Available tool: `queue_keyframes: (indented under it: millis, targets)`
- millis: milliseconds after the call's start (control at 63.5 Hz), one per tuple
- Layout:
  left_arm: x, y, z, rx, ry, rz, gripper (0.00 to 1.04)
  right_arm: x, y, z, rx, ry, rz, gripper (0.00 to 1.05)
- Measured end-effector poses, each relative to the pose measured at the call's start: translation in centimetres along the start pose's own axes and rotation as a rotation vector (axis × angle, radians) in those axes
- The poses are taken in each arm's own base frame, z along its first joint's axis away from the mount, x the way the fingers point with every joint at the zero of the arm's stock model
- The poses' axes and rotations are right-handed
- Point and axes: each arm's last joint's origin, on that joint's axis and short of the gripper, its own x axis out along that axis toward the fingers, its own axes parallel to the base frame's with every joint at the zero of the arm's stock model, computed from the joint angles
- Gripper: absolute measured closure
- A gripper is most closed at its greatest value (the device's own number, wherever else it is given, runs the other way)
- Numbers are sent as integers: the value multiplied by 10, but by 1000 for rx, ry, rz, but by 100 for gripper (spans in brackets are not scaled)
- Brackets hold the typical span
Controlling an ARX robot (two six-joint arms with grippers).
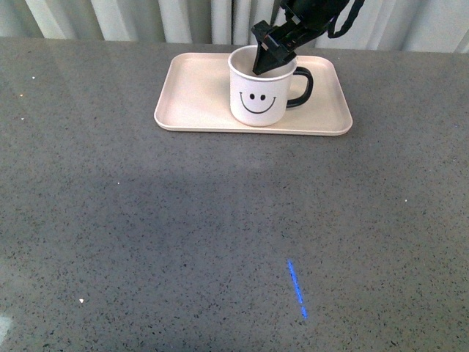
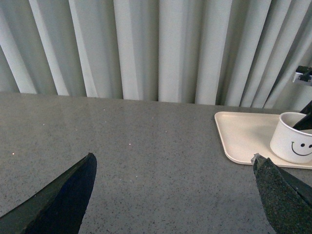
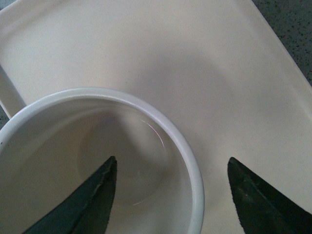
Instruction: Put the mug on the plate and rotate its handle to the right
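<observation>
1. The bench (image 1: 146,242) is grey and speckled and fills most of the front view; pale curtains (image 2: 161,48) hang behind its far edge.
2. The plate (image 1: 192,92) lies flat at upper centre of the front view, near the far edge of the bench.
3. The mug (image 1: 256,99) stands upright on the plate, right of the plate's middle, smiley face toward the camera.
4. The right gripper (image 1: 275,60) comes down from the top of the frame over the mug's rim. In the right wrist view its jaws are spread, one finger (image 3: 92,204) inside the mug and the other outside the wall, above the plate; neither presses the wall.
5. The left gripper (image 2: 173,195) is apart from the plate, jaws released and holding nothing, over bare bench.
6. The handle (image 1: 302,86) points to the right side of the frame.
7. A short blue line (image 1: 297,290) marks the bench at lower right.
</observation>
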Motion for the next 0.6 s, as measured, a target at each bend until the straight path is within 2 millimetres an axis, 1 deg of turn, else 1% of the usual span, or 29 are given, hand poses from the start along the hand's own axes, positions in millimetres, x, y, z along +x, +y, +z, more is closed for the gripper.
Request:
queue_keyframes:
  millis: [79,95,142,205,299,457,520,599]
  targets:
    - [0,0,0,0,0,0,9,-2,0,1,-3,-2,-1,15]
    - [0,0,0,0,0,0,9,-3,0,2,-3,-3,-2,12]
    - [0,0,0,0,0,0,9,-6,0,3,-6,-8,-6,8]
    - [0,0,0,0,0,0,9,-12,0,6,-12,-17,-13,9]
    - [0,0,0,0,0,0,9,-27,-1,13,-20,-41,-32,9]
    - [0,0,0,0,0,0,9,-66,-4,28,-39,-134,-61,9]
    - [0,0,0,0,0,0,9,-81,-2,29,-46,-176,-46,9]
    - [0,0,0,0,0,0,9,-104,2,30,-57,-242,-48,9]
